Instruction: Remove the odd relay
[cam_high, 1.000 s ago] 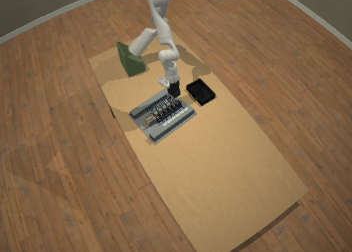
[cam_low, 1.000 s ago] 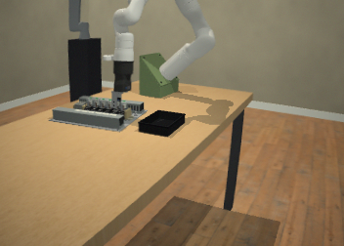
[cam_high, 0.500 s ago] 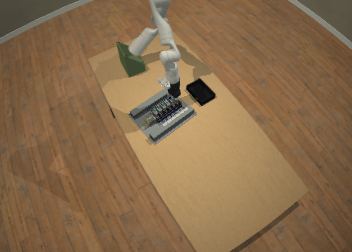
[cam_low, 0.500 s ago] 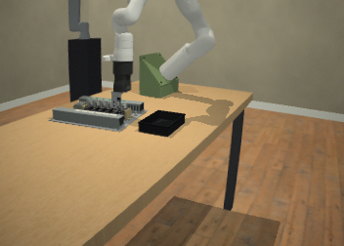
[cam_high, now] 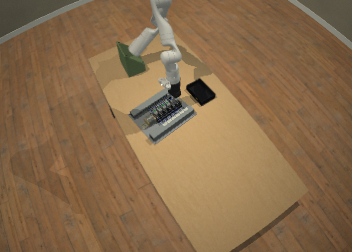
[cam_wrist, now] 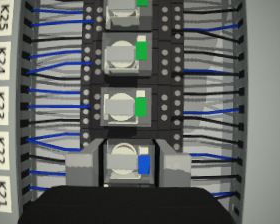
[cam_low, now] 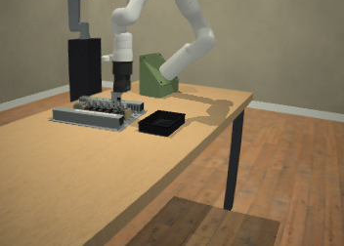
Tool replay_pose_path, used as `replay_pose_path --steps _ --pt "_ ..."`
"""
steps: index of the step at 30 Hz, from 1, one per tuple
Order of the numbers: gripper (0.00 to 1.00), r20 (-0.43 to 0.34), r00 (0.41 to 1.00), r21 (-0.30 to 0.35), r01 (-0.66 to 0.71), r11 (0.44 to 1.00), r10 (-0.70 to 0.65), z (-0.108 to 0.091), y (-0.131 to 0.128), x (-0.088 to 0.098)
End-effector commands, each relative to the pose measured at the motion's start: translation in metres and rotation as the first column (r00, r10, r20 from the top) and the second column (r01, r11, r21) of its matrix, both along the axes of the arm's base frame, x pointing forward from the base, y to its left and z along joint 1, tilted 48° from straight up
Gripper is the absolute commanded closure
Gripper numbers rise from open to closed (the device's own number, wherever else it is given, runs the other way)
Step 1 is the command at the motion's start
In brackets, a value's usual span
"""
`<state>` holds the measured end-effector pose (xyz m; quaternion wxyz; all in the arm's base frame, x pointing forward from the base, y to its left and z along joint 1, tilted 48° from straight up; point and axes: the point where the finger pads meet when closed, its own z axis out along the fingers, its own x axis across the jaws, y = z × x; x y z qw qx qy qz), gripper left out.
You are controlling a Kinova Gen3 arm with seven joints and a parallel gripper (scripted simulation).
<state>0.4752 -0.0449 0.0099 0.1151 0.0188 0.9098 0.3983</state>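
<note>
The relay panel (cam_high: 162, 115) lies flat on the table, also in the side view (cam_low: 98, 112). In the wrist view a row of relays runs up the panel; the relays above have green buttons (cam_wrist: 140, 108). The relay with the blue button (cam_wrist: 128, 165) sits by label K22. My gripper (cam_wrist: 129, 156) is shut on this relay, one grey finger on each side of it. The gripper reaches straight down onto the panel (cam_high: 176, 105). The black parts tray (cam_high: 201, 92) (cam_low: 162, 122) stands empty beside the panel.
A green wedge block (cam_high: 129, 60) (cam_low: 156, 76) holds the arm's base at the back of the table. A black pedestal with a grey arm (cam_low: 84, 63) stands behind the table. Blue and black wires (cam_wrist: 56, 100) run along both sides of the relay row.
</note>
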Motion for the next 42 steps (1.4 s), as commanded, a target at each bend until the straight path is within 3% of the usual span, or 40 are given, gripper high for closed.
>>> replay_pose_path --steps 1,42 --pt "1.00 -0.003 1.000 -0.001 -0.002 1.000 0.002 0.0004 -0.0011 0.0006" --pt "1.00 -0.043 0.998 -0.004 -0.045 0.999 0.045 0.0009 -0.0014 0.0022"
